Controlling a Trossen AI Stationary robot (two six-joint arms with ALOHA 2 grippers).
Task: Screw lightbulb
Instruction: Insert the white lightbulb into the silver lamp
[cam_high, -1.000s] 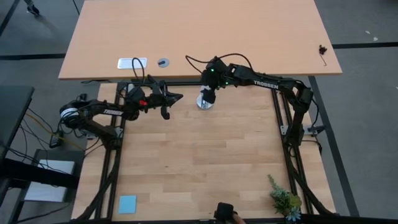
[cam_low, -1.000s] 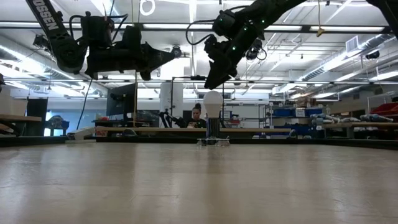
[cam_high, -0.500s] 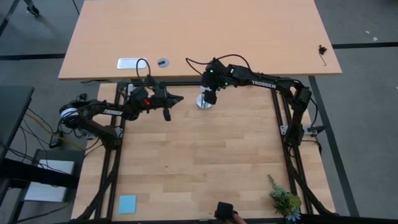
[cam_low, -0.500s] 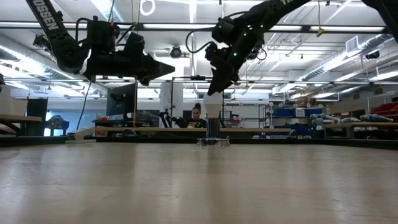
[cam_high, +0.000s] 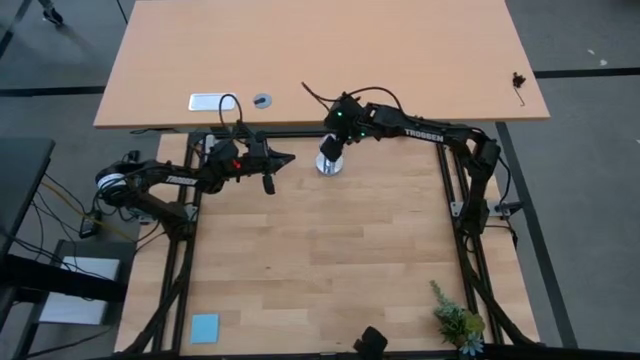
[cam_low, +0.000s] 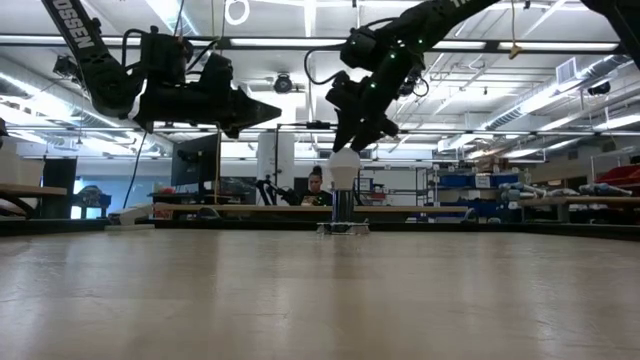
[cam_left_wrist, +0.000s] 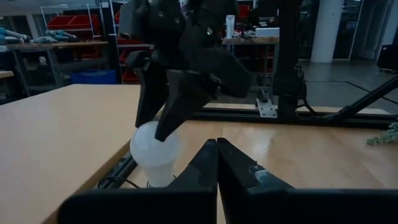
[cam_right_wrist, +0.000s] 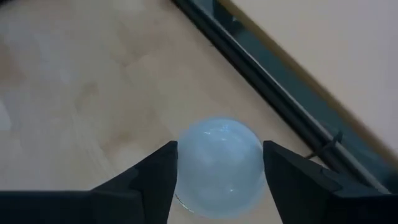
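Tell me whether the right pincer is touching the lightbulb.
Cannot tell. In the right wrist view the right pincer flanks the lightbulb with both fingers at its edges, but neither contact nor gap shows plainly.

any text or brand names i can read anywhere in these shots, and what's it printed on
"TROSSEN": white letters on the right arm, high view.
"TROSSEN": on the left arm, high view, small but legible.
"OSSEN": partial, start cut off by the frame edge, on the arm link at upper left, low view.
The wrist views show no readable text.
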